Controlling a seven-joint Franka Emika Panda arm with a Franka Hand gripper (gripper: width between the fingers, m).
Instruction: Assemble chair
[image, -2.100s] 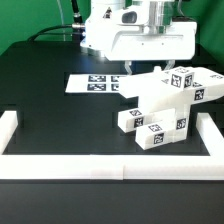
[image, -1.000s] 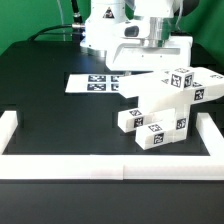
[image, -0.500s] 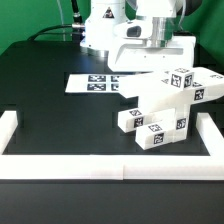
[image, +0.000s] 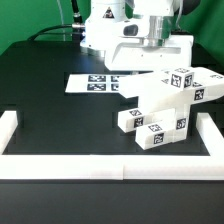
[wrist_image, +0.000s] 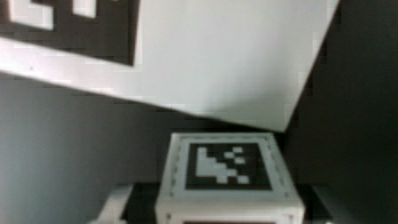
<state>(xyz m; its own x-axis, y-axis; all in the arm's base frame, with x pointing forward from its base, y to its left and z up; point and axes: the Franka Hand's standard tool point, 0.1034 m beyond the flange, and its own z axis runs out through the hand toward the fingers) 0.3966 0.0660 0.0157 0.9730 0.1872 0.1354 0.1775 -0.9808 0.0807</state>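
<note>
- The exterior view was evenly and brightly lit from above; the black desk (image: 50, 95) showed a soft grey sheen toward its far edge.
- The white chair (image: 165, 105) pieces near the desk's right edge were close to overexposed, their faces losing detail, with only short, soft shadows beneath them.
- The white border rail (image: 110, 163) along the near edge glared brightly against the dark surface.
- That picture was small and coarse; the tag patterns looked smeared.
- The wrist view was dimmer and plainly out of focus: a tagged white block (wrist_image: 222, 170) and a white slab (wrist_image: 214, 60) had fuzzy edges, with grey shadow between them.
</note>
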